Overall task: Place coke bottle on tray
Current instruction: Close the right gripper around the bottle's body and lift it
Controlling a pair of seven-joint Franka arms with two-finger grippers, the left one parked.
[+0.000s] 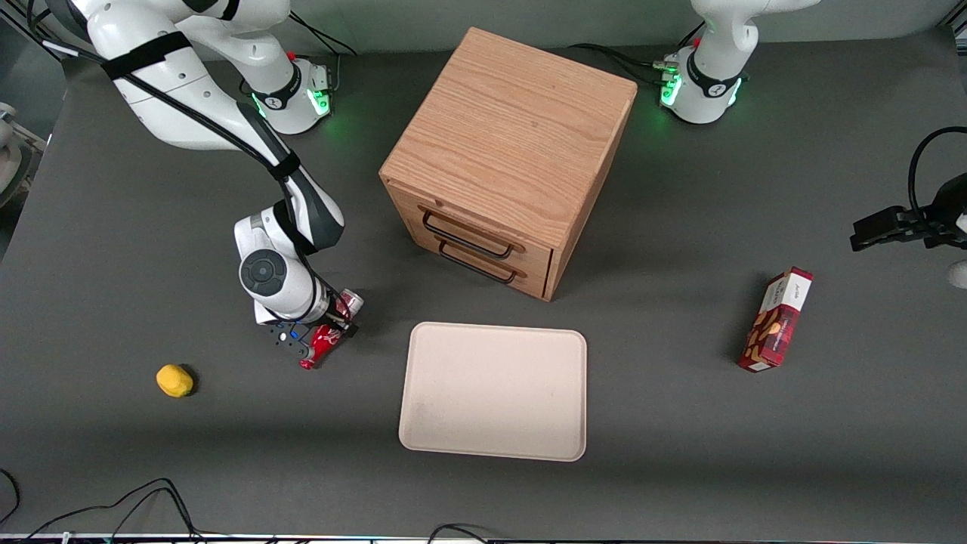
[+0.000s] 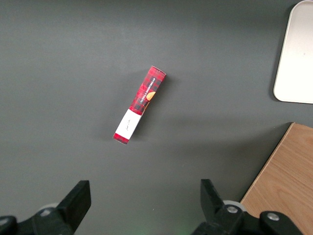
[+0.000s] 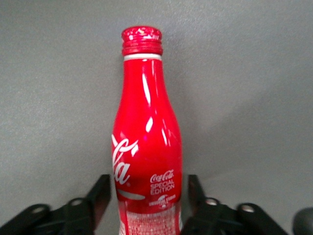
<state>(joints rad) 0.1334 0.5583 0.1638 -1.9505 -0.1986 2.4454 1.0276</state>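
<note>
The coke bottle (image 1: 323, 344) lies on its side on the dark table, red with white script, its cap pointing toward the front camera. It fills the right wrist view (image 3: 146, 122). My right gripper (image 1: 326, 331) is down over the bottle's lower body. In the right wrist view the gripper (image 3: 149, 183) is open, one black finger (image 3: 102, 193) on each side of the bottle with a narrow gap. The beige tray (image 1: 491, 389) lies flat beside the bottle, toward the parked arm's end, and is bare. Its corner shows in the left wrist view (image 2: 296, 54).
A wooden two-drawer cabinet (image 1: 506, 151) stands farther from the front camera than the tray. A small yellow fruit (image 1: 174, 380) lies toward the working arm's end. A red snack box (image 1: 778, 321) lies toward the parked arm's end and shows in the left wrist view (image 2: 141, 105).
</note>
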